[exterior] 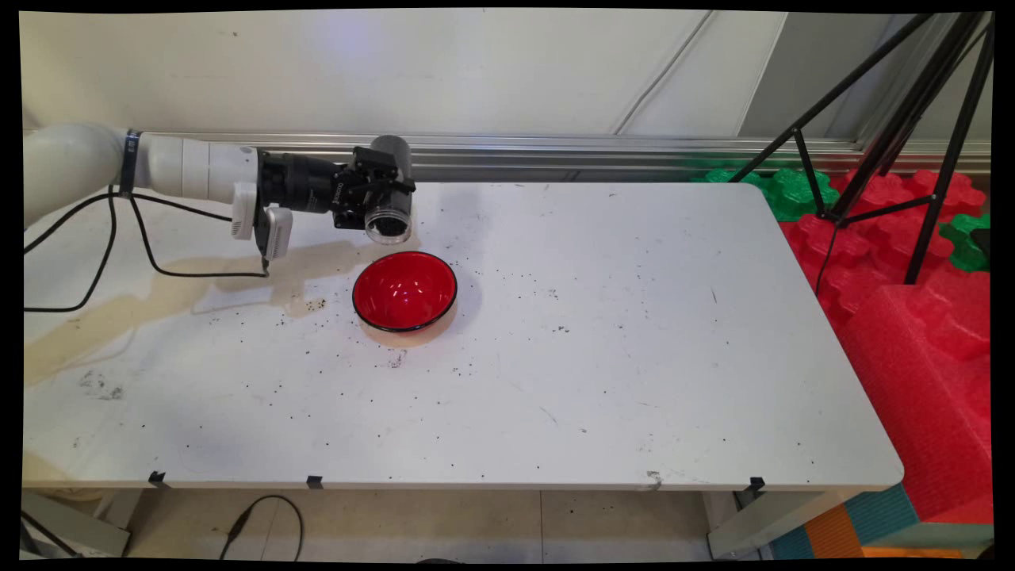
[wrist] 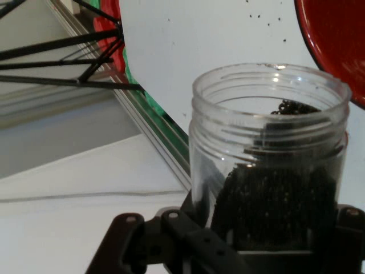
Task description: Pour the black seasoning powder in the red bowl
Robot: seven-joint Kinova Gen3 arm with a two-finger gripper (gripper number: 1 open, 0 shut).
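My gripper [exterior: 379, 193] is shut on a clear plastic jar [exterior: 390, 200], held tipped with its open mouth facing down toward the near side. The jar [wrist: 268, 171] has a threaded rim and holds dark small grains that sit piled against its lower wall. Just below and in front of the jar's mouth stands a red bowl [exterior: 404, 290] with a black rim, empty inside as far as I can see. The bowl's edge [wrist: 336, 51] shows at the upper right of the hand view.
The white table [exterior: 603, 349] is sprinkled with dark grains around the bowl and bears a brownish stain [exterior: 119, 317] at the left. A black tripod [exterior: 896, 127] and red and green foam blocks [exterior: 912, 270] stand off the table's right side.
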